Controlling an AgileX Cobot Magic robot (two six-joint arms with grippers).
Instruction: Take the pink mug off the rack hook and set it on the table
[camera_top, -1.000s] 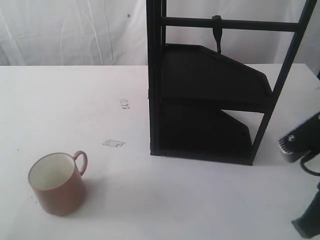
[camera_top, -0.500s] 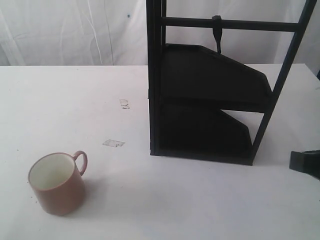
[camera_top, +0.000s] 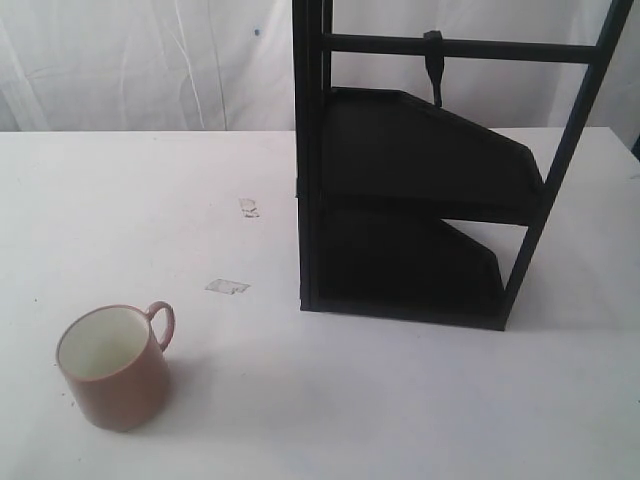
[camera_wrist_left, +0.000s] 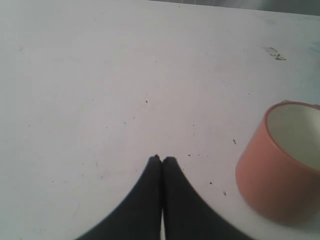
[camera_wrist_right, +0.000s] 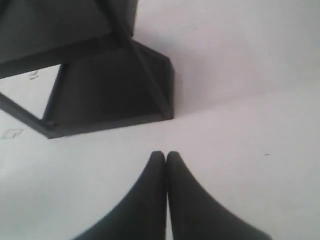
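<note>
The pink mug (camera_top: 112, 365) stands upright on the white table (camera_top: 300, 400) at the front left, its handle toward the rack; it also shows as the mug (camera_wrist_left: 280, 160) in the left wrist view. The rack hook (camera_top: 433, 62) hangs bare from the top crossbar of the tall black rack (camera_top: 420, 200). My left gripper (camera_wrist_left: 161, 159) is shut with nothing in it, over bare table a short way from the mug. Also shut and empty, my right gripper (camera_wrist_right: 165, 154) hovers over the table in front of the rack's base (camera_wrist_right: 110, 95). Neither gripper appears in the exterior view.
Two bits of clear tape (camera_top: 227, 287) (camera_top: 248, 207) lie on the table between the mug and the rack. A white curtain (camera_top: 140, 60) hangs behind the table. The rack holds two dark slanted shelves.
The right arm, seen at the exterior view's right edge a second ago, has drawn back out of that view. The mug and rack have not moved.
</note>
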